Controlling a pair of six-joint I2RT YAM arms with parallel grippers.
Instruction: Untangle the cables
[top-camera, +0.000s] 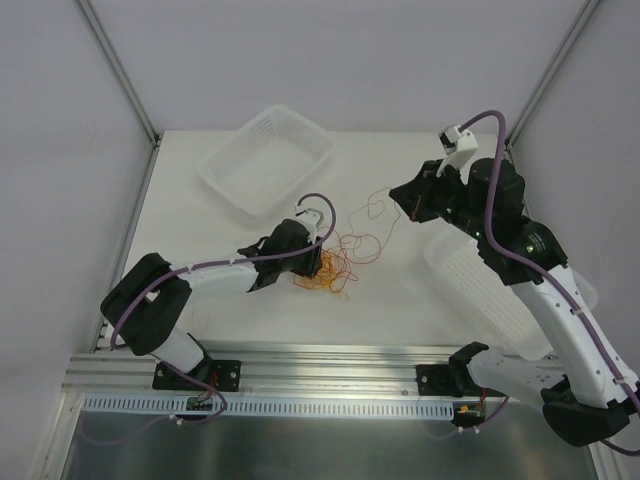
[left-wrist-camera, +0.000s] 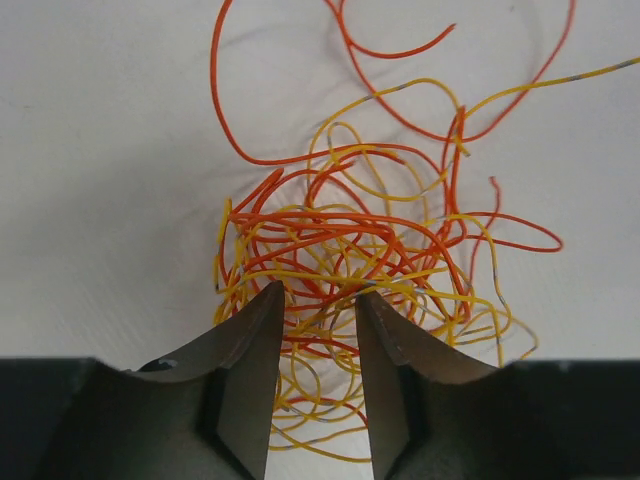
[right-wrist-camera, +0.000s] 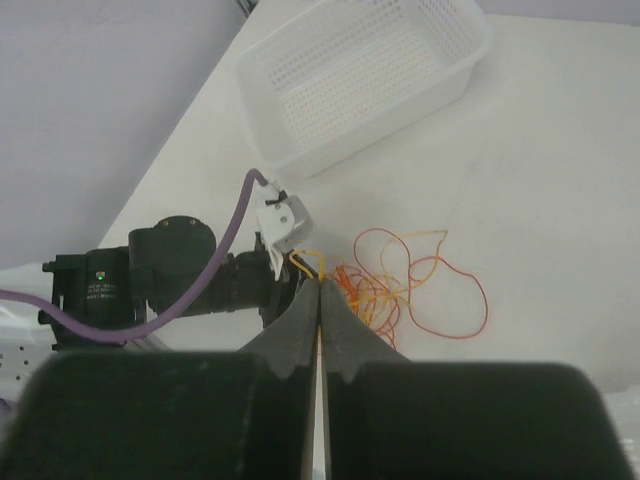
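Observation:
The cables (top-camera: 345, 262) lie as one tangle of thin orange, red and yellow strands on the white table, mid-view from above. My left gripper (top-camera: 322, 262) sits low at the tangle's left edge. In the left wrist view its jaws stand apart (left-wrist-camera: 318, 292), with several strands of the cables (left-wrist-camera: 350, 240) running across the gap. My right gripper (top-camera: 408, 205) hangs above and to the right of the pile. Its jaws are pressed together (right-wrist-camera: 320, 283) on a yellow strand (right-wrist-camera: 308, 258) that curls out at the tips. The loose loops of the cables (right-wrist-camera: 400, 285) lie on the table below.
A white mesh basket (top-camera: 265, 160) stands at the back left, also in the right wrist view (right-wrist-camera: 370, 70). A second white basket (top-camera: 480, 285) lies on the right, partly under my right arm. My left arm (right-wrist-camera: 170, 275) lies left of the pile.

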